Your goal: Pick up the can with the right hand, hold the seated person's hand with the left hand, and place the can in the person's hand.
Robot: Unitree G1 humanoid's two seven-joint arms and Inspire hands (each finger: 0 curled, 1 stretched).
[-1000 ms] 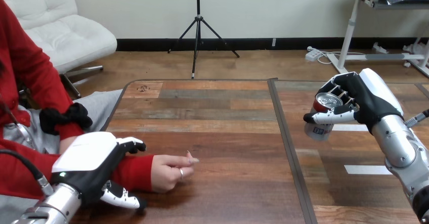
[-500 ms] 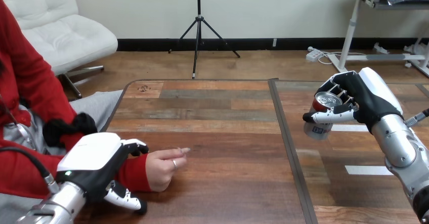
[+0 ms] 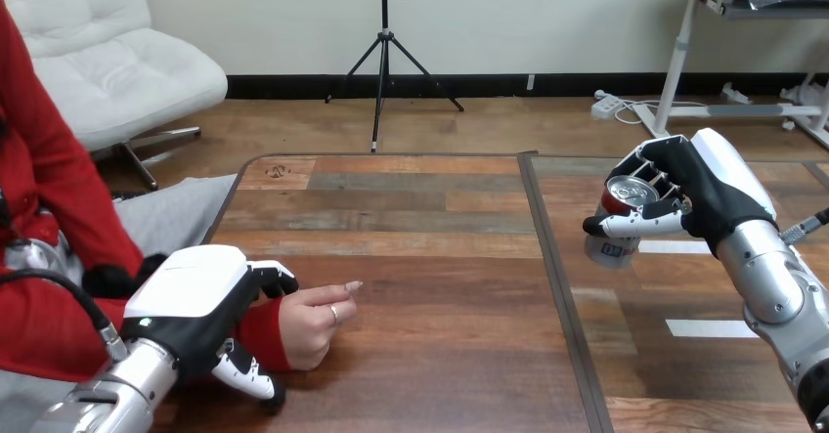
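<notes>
**Entry: one can, lifted, handover pending**

**Status.** One step looks done and two are left.
- My right hand (image 3: 696,198) has the can (image 3: 616,226). The fingers are wrapped round its far side and the thumb lies across the front.
- The can appears to be clear of the table (image 3: 450,374), over its right half and well apart from the person.
- My left hand (image 3: 191,301) sits over the person's wrist (image 3: 260,333). The fingers are curled over the far side and the thumb stands apart from the near side, so I judge the hold not yet made.
- Left to do: close the hold on the wrist, then carry the can across and set it in the person's hand (image 3: 311,324).
- That hand rests on the table loosely closed, with one finger pointing right. By my reckoning it must open first.

**Materials.**
- Can: a thin metal cylinder, silver-walled, with a red band under a bright rim. It leans slightly in my hold. It is smooth and probably slippery.
- Table: wooden planks, matt and grained, with a dark seam between its two halves.
- Wrist: covered by soft red cloth that will give under my fingers.
</notes>
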